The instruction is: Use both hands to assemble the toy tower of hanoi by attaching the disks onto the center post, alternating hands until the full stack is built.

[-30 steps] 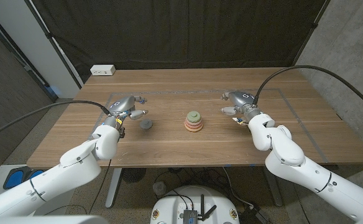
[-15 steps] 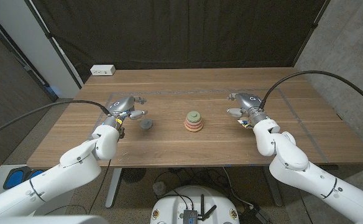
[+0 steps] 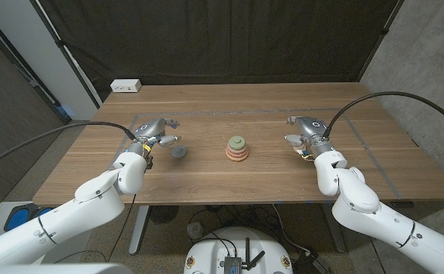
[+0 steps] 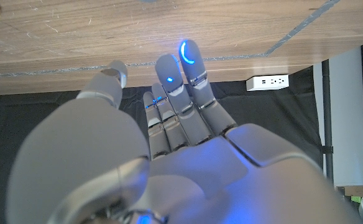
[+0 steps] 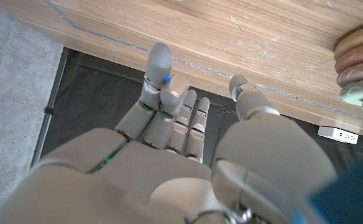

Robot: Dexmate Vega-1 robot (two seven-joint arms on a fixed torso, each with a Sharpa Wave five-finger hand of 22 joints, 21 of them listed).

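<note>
The tower of hanoi (image 3: 236, 148) at frame centre looks nearly built, while one grey disk (image 3: 179, 152) waits left of it beside our left hand (image 3: 155, 131); our right hand (image 3: 304, 129), like it, grasps nothing.

The head camera looks down from above over the whole wooden table (image 3: 207, 171). Each wrist camera sits close behind its own hand, facing along the fingers, inverted. All three share the tabletop and the white power strip (image 3: 126, 86).
</note>
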